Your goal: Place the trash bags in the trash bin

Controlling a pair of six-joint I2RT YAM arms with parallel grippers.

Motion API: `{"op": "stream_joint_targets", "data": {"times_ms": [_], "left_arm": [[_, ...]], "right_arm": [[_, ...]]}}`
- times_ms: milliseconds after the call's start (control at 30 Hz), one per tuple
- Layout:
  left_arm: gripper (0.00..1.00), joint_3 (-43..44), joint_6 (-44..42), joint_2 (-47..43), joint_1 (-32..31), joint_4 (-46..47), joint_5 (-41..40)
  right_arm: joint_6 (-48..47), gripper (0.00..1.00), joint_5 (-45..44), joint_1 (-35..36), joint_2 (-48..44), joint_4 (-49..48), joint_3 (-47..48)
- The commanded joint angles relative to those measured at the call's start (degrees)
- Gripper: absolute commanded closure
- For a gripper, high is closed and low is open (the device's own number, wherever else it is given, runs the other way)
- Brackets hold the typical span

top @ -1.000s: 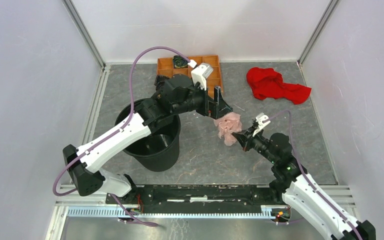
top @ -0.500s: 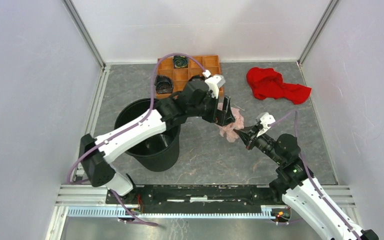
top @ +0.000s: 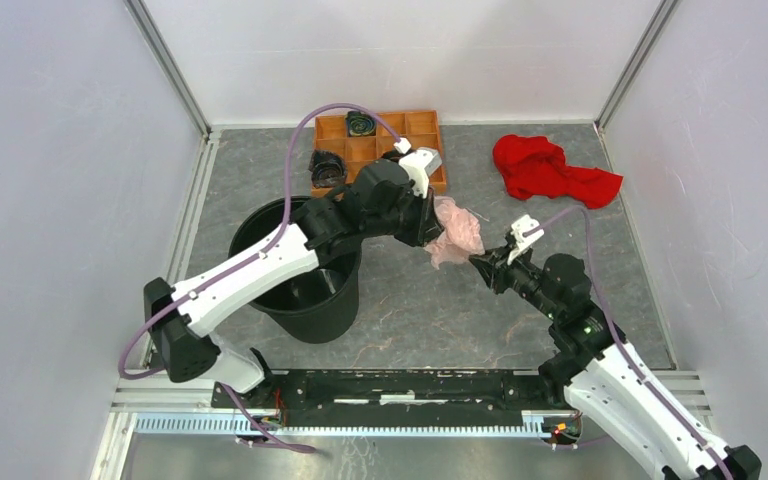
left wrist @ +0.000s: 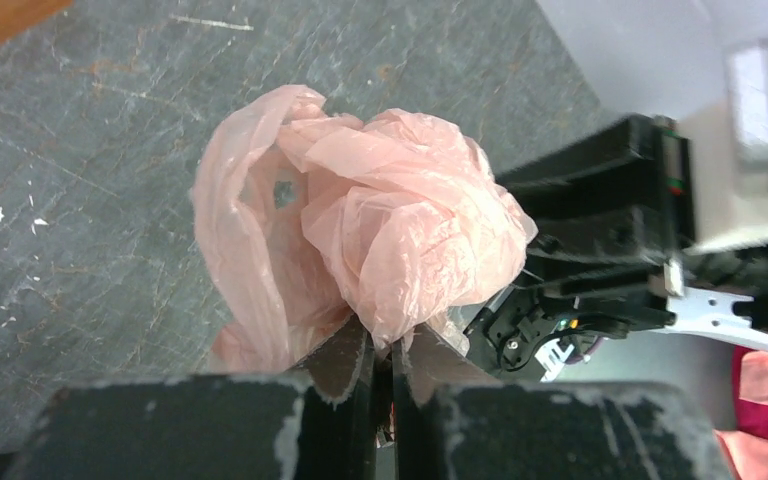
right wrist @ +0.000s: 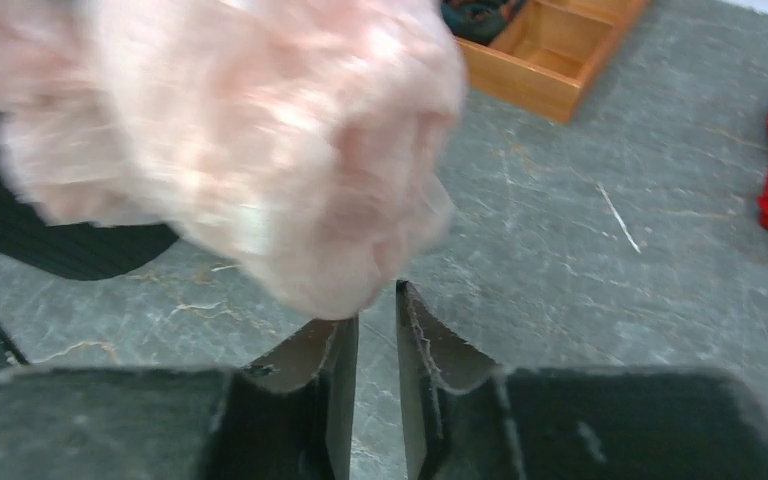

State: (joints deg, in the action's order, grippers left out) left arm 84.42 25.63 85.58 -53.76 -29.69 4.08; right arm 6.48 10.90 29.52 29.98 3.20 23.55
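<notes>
Pink bag (top: 457, 230): one, crumpled into a wrinkled wad, lifted off the grey table (top: 410, 310). It hangs to the right of the black bin (top: 305, 318), outside its mouth, between the two grippers.

Left gripper (top: 432, 228): reaches past the bin's rim; fingers pressed together on the bag's lower folds.

Right gripper (top: 480, 263): tips just below the bag; fingers drawn almost together, a slim gap between them. The bag is blurred in its wrist view, just above the fingertips.

Bin: upright, at the table's left.

Orange tray (top: 425, 125): far edge, behind the bin.

Red cloth (top: 545, 168): far right, well apart.
</notes>
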Motion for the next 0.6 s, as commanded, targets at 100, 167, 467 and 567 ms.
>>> {"op": "stream_joint_targets", "data": {"times_ms": [100,167,467,567], "left_arm": [[0.94,2.7,0.6,-5.4,0.4,4.3,0.9],[0.94,2.9,1.5,-5.7,0.5,4.3,1.3],[0.90,2.6,5.3,-6.8,1.3,3.4,-1.5],[0.90,2.1,6.5,-7.2,1.5,3.6,-0.1]], "right_arm": [[0.6,0.66,-15.1,-0.1,9.3,14.6,8.5],[-0.4,0.63,-12.8,-0.1,9.3,15.4,9.5],[-0.5,0.27,2.3,-0.1,-0.1,10.3,7.9],[2.8,0.23,3.7,-0.1,-1.2,7.5,7.3]]}}
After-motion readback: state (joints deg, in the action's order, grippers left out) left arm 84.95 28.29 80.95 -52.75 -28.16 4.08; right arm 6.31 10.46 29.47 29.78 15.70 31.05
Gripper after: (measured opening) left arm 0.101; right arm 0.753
